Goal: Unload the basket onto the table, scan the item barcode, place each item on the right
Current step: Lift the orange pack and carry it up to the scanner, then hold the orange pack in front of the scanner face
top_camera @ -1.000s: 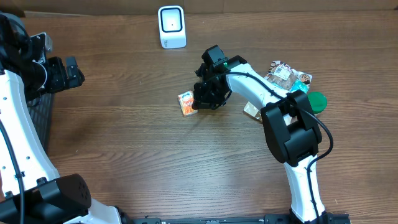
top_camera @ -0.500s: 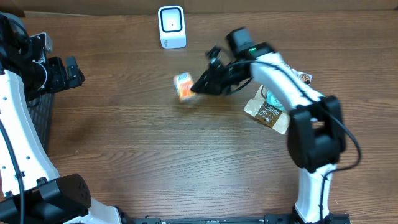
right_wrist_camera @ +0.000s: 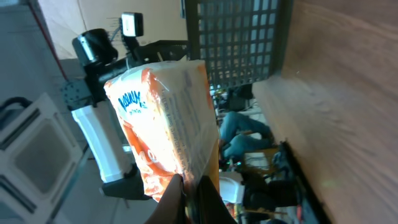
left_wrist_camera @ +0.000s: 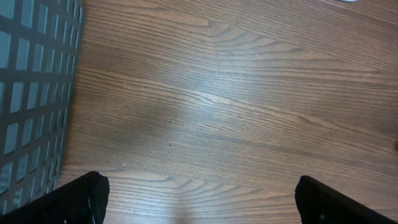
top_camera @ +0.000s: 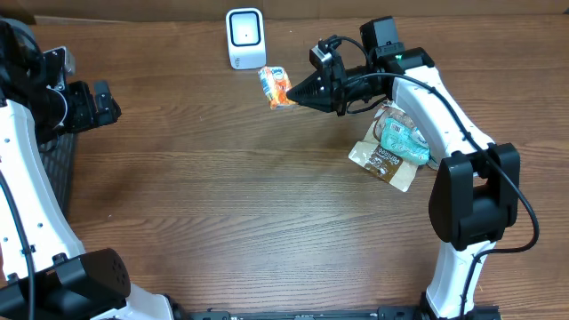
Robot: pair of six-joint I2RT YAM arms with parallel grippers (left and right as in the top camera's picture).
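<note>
Orange snack packet [top_camera: 276, 86] pinched by one edge in the closed right gripper [top_camera: 300, 94], held in the air over a brown wooden table [top_camera: 222, 204]. Seen from overhead, the packet sits at about five o'clock from the white barcode scanner [top_camera: 245, 37], near it but not touching. The right arm reaches in from the three o'clock side. At about four o'clock from that gripper, a small heap of other snack packets [top_camera: 396, 147] lies on the table under the arm. In the right wrist view the packet stands upright above the jaws, blue lettering on a white patch near its top, with a dark mesh basket [right_wrist_camera: 239, 37] beyond it. The left gripper [top_camera: 93, 103] hangs at the nine o'clock edge of the table, beside the basket, jaws spread wide with nothing between them. Its wrist view shows both fingers [left_wrist_camera: 84, 194] over bare wood grain.
</note>
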